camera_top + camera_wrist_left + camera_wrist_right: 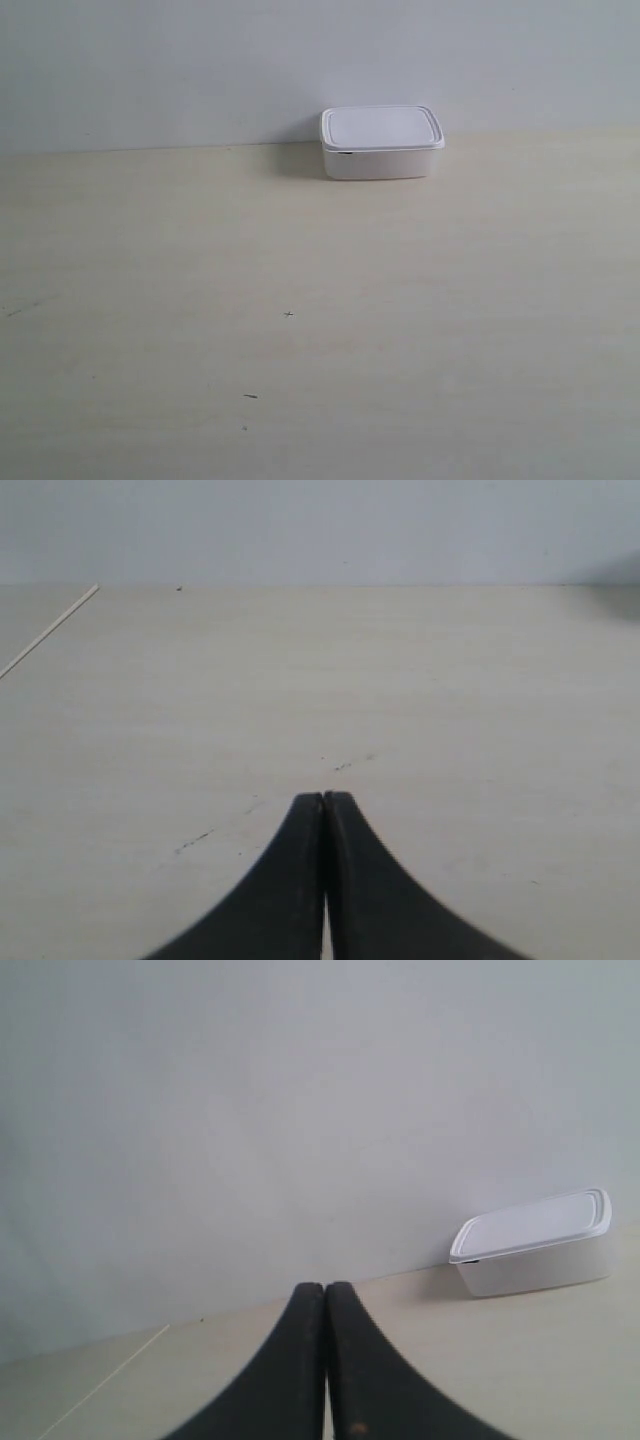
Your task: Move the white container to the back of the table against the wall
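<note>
Light is soft and even across all three pictures. In the exterior view the table [320, 330] shows a dull cream and the wall [200, 60] takes a cool blue-grey cast. The container [381, 142] is the brightest patch, its lid almost washed out. It throws a faint, soft-edged shadow along the table's back edge and up the wall beside it. Small dark specks near the table's front edge stay fairly crisp. In the wrist views the left fingers [285, 880] and right fingers [285, 1370] are flat black and out of focus, with fuzzy outlines. The left wrist view has a grey shadow at one end of the back edge. All pictures look slightly grainy.
</note>
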`<state>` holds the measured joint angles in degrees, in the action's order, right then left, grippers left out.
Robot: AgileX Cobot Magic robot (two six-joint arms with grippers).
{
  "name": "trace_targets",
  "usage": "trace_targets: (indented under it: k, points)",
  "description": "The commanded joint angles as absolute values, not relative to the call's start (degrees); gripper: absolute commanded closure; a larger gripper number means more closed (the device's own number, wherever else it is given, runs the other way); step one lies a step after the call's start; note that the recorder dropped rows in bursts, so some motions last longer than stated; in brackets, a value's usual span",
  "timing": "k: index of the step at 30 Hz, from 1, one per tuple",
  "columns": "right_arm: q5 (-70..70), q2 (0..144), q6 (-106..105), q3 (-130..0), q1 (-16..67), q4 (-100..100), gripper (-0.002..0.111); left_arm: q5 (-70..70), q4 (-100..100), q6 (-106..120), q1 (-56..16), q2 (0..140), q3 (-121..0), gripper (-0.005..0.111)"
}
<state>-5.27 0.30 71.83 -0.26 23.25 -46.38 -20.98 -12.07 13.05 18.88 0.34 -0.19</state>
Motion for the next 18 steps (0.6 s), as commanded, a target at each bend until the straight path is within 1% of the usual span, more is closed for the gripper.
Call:
trace_targets:
  k: [1, 13, 18]
  points:
    - [-5.28, 0.00, 72.01, 0.00, 23.34, -46.45, 0.108, -20.77, -12.87, 13.29, 19.12, 0.00, 0.00, 0.107]
    - [-5.28, 0.00, 72.01, 0.00, 23.34, -46.45, 0.108, -20.77, -12.87, 13.29, 19.12, 0.00, 0.00, 0.107]
    - [-5.17, 0.00, 68.60, 0.00, 23.34, -50.96, 0.108, -20.77, -12.87, 13.29, 19.12, 0.00, 0.00, 0.107]
